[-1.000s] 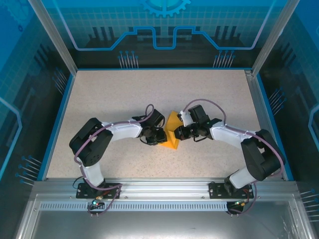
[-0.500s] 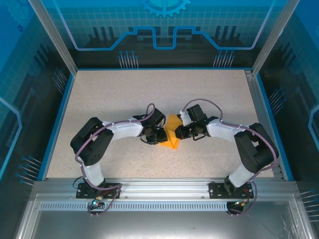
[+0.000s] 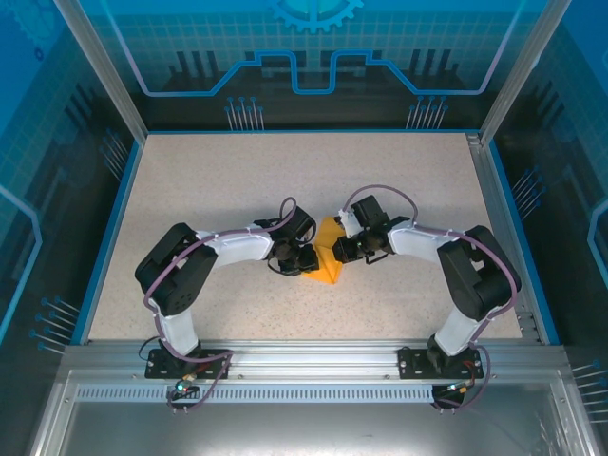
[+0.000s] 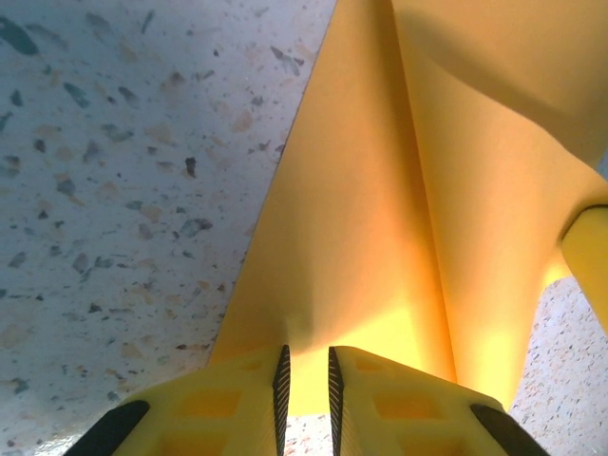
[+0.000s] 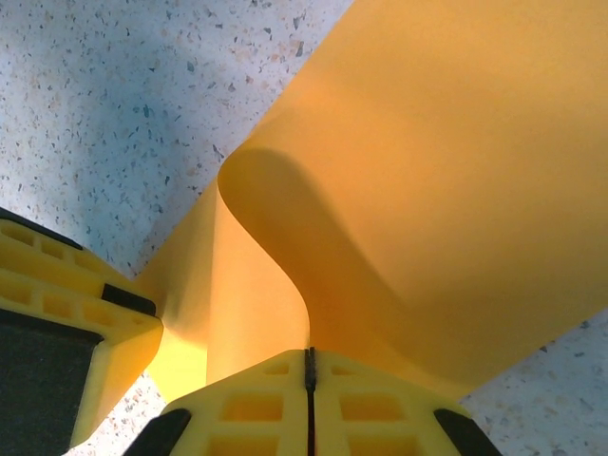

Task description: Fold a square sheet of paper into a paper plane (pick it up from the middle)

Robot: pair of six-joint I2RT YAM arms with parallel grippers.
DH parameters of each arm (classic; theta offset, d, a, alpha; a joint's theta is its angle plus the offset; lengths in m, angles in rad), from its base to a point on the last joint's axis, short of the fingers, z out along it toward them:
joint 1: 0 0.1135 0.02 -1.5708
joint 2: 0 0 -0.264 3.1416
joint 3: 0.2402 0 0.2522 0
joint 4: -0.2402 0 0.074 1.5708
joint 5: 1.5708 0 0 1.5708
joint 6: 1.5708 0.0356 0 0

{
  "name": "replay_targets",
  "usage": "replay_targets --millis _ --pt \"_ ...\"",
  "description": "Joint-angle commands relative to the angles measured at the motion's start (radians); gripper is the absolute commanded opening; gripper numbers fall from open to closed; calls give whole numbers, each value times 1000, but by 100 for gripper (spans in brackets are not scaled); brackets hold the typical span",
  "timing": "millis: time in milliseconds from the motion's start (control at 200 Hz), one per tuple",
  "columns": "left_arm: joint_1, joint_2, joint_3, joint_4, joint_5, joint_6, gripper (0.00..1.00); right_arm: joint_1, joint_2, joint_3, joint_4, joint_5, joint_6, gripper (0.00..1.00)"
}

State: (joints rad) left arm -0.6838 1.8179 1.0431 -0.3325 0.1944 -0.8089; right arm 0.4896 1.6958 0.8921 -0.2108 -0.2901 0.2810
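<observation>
The square sheet of paper point(image 3: 329, 258) is orange-yellow, partly folded, and lies mid-table between both grippers. In the right wrist view the paper point(image 5: 427, 190) curls up in an S-shaped flap, and my right gripper point(image 5: 308, 353) is shut on its edge. My right gripper point(image 3: 341, 250) comes in from the right. My left gripper point(image 3: 309, 259) meets the sheet from the left. In the left wrist view my left gripper point(image 4: 305, 350) has its jaws a narrow gap apart at the near edge of the paper point(image 4: 361, 218). The sheet dimples at the left fingertip point(image 4: 282, 356).
The speckled table point(image 3: 218, 180) is ringed by a blue rim point(image 3: 112, 218) and frame posts. The other gripper's yellow finger point(image 5: 76, 304) shows at lower left in the right wrist view. Both arms' elbows sit near the front rail point(image 3: 304, 356).
The right arm has drawn in, its elbow swinging left and its gripper edging left with the paper flap. The left arm has stayed put.
</observation>
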Motion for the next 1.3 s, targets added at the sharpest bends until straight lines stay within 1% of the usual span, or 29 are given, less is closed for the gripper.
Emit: replay_targets --millis 0,155,485,990,1295 --pt "4 8 26 -23 -10 22 21 -13 21 34 -45 9 -38 7" --pt "4 1 25 -24 -12 22 21 -13 8 27 -67 -7 -45 8" --pt "4 12 34 -24 -7 29 21 -14 31 31 -53 21 -41 9" --pt "3 12 31 -23 -4 29 21 -12 56 66 -100 47 -78 10" --pt "4 17 32 -21 0 26 21 -11 48 46 -93 58 -72 10"
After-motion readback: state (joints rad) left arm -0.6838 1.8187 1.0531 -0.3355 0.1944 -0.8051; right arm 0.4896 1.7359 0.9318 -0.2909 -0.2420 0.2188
